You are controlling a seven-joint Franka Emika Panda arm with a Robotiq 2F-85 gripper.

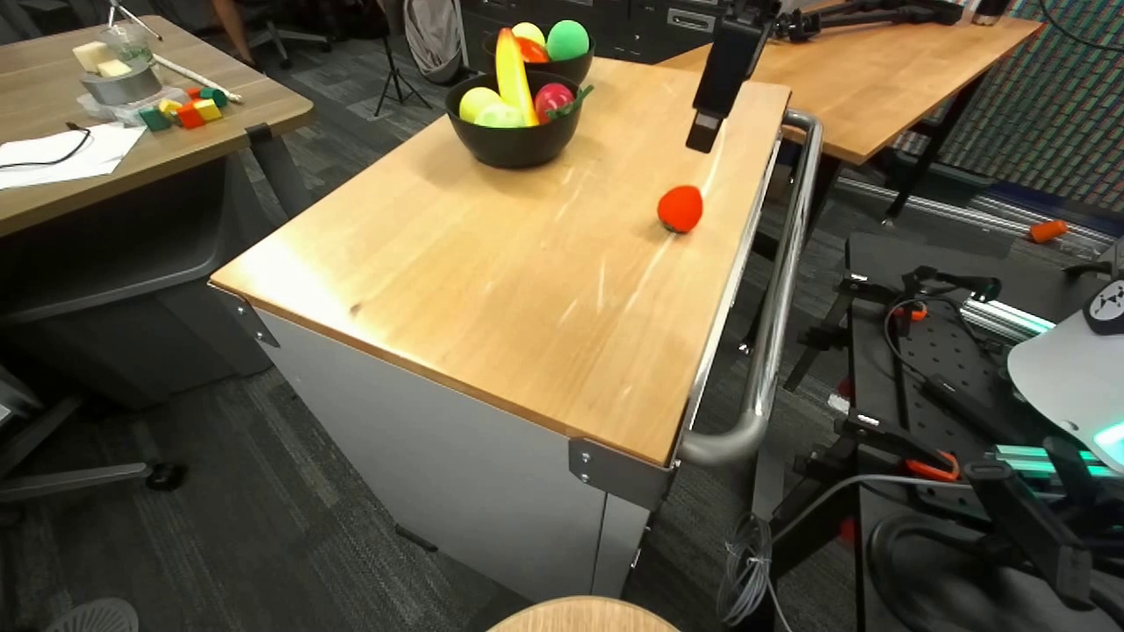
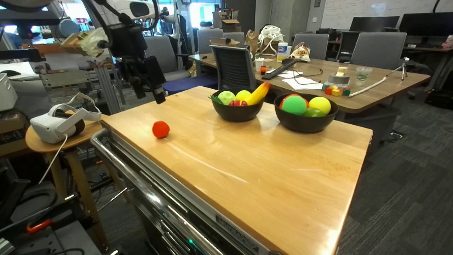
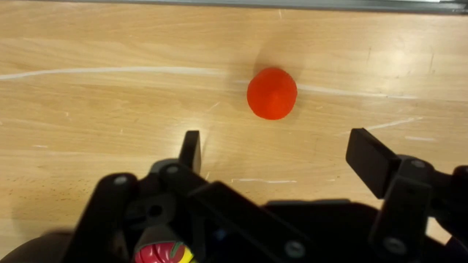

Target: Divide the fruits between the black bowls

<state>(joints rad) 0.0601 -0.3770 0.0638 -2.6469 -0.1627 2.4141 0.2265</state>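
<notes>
Robot's gripper [image 3: 274, 146] hung over the wooden tbl [image 2: 219, 152], its fingers [image 3: 369, 160] spread wide w/ bare wood showing b/w the tips. One orange-red fruit [image 3: 272, 93] sat loose on the tbl nr the metal handrail [image 1: 799, 228], lower than the gripper & not touching it, well apart from the blk bowls [image 1: 518, 149]. In wrist view it showed past the fingertips, approx midway b/w them.

Both bowls stood upright along the opp. edge, small gap b/w them. Banana bowl [image 2: 238, 115] held the banana [image 2: 260, 92], poking up past the rim, plus a pale green apple [image 2: 226, 97], a yellow-green apple [image 2: 243, 95] & a dark red pc [image 2: 238, 103]; smth. green [image 2: 216, 100] stuck out at the rim, cdn't tell what. Other bowl [image 2: 306, 124] had a green ball [image 2: 294, 105], a yellow fruit [image 2: 319, 105], a green pc [image 2: 314, 112] low b/w those two, & a red-orange pc [image 1: 531, 50] mostly hidden.

Past the tbl, a brown desk [image 2: 382, 90] had a grey tape roll [image 2: 338, 79] & small coloured blocks [image 2: 336, 91] on it. A white headset [image 2: 58, 124] sat on a round stool [image 2: 88, 131] nr the tbl.
</notes>
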